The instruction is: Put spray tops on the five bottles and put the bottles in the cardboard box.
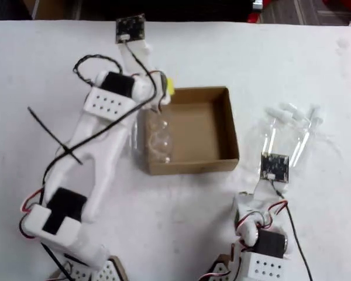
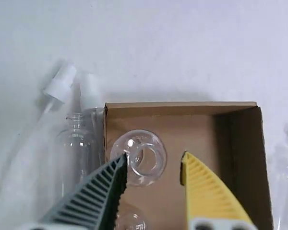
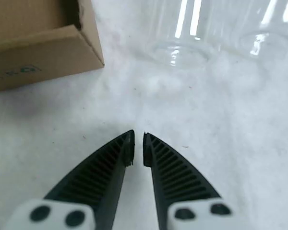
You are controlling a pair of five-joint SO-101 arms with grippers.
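Observation:
The cardboard box (image 1: pixel 210 126) sits mid-table, open side up. Clear bottles (image 1: pixel 159 141) stand along its left inner wall; one bottle (image 2: pixel 140 158) appears end-on in the left wrist view. My left gripper (image 2: pixel 153 165) hangs open over that bottle, holding nothing; its yellow finger (image 1: pixel 167 88) is over the inside of the box. Another clear bottle (image 2: pixel 76 143) with a white spray top (image 2: pixel 60 86) lies just outside the box (image 2: pixel 240 143). My right gripper (image 3: pixel 138 143) is shut and empty above bare table, short of two clear bottles (image 3: pixel 182 28).
Right of the box lies a cluster of clear bottles with white spray tops (image 1: pixel 289 126). The right arm (image 1: pixel 260 234) sits at the near right edge, the left arm (image 1: pixel 88 152) stretches across the left side. A box corner (image 3: pixel 43 52) is near the right gripper.

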